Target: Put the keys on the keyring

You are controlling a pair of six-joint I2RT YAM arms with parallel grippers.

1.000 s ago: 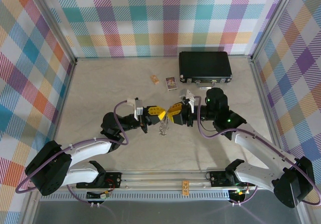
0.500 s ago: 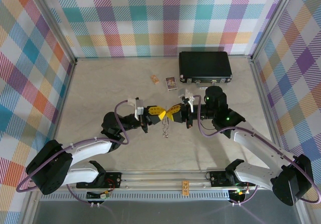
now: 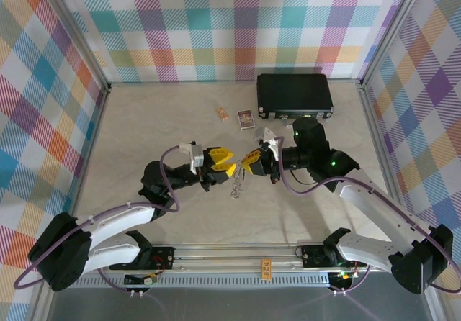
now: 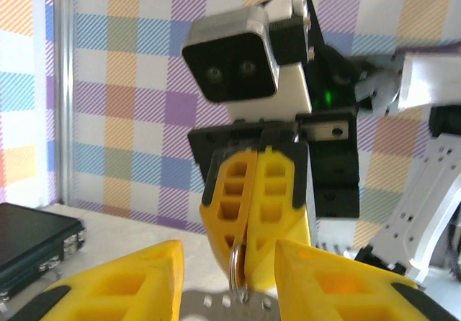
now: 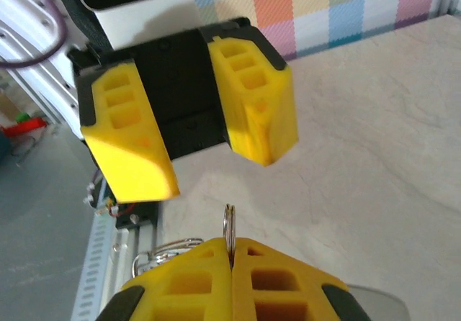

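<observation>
Two yellow-fingered claws meet nose to nose in the top view, on the near-left side of the black case that lies shut against the back wall.

The left gripper is the farther of the two from the black case. Its jaws stand partly spread and hold nothing. In the right wrist view the same left gripper faces the camera with a plain gap between its fingers.

The keyring sits between the two claws, nearer the black case than the left gripper is. Below it a small metal cluster, the keys, trails toward the near edge, away from the black case. The keys do not touch the table.

The right gripper, closest to the black case, is pressed fully closed on the keyring. The left wrist view shows its fingers together with the keyring pinched at their tips. The right wrist view shows the keyring standing upright from the closed pads.

Two small cards lie flat just left of the black case.
</observation>
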